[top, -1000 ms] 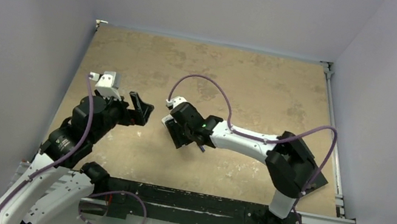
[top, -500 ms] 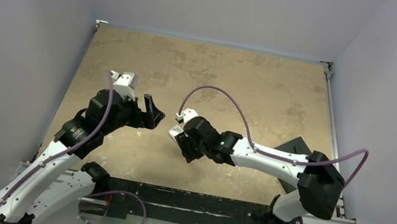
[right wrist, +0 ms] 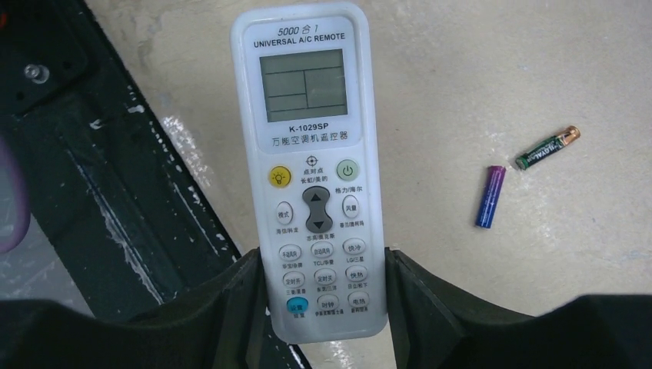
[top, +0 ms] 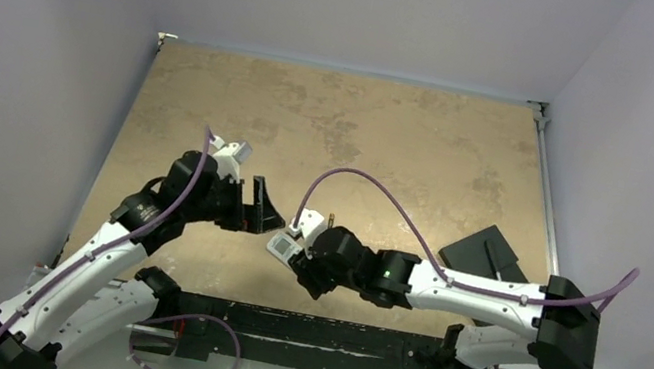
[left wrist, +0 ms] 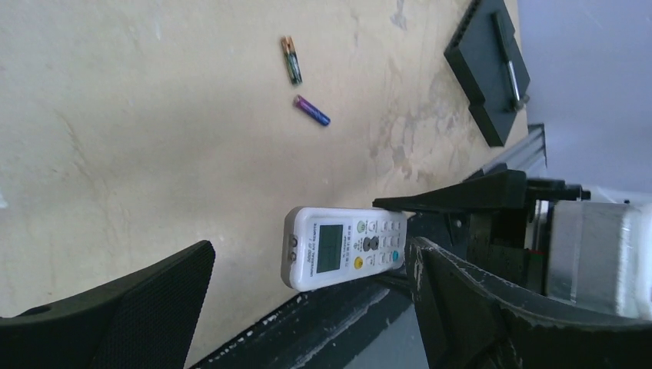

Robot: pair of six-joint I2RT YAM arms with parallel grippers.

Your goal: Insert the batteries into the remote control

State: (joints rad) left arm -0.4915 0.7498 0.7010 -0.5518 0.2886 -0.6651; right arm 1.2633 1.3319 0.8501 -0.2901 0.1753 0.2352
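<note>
The white remote control [right wrist: 311,169] is held buttons-up by its lower end in my right gripper [right wrist: 319,304], above the table's near edge. It also shows in the top view [top: 279,247] and in the left wrist view [left wrist: 342,247]. My right gripper [top: 298,257] is shut on it. My left gripper [top: 266,209] is open and empty, just left of the remote, with the remote's screen end facing its jaws [left wrist: 307,307]. The purple battery [right wrist: 490,197] and the dark battery with a brassy end [right wrist: 547,148] lie on the table beyond the remote; both show in the left wrist view, purple [left wrist: 311,111] and dark [left wrist: 291,60].
A flat black slab [top: 484,251] lies at the right side of the table, also in the left wrist view [left wrist: 488,69]. The black front rail [top: 317,330] runs along the near edge, right under the remote.
My right arm has carried the remote toward the near edge. My left arm has swung right and nearer, so its open gripper now sits beside the remote.
</note>
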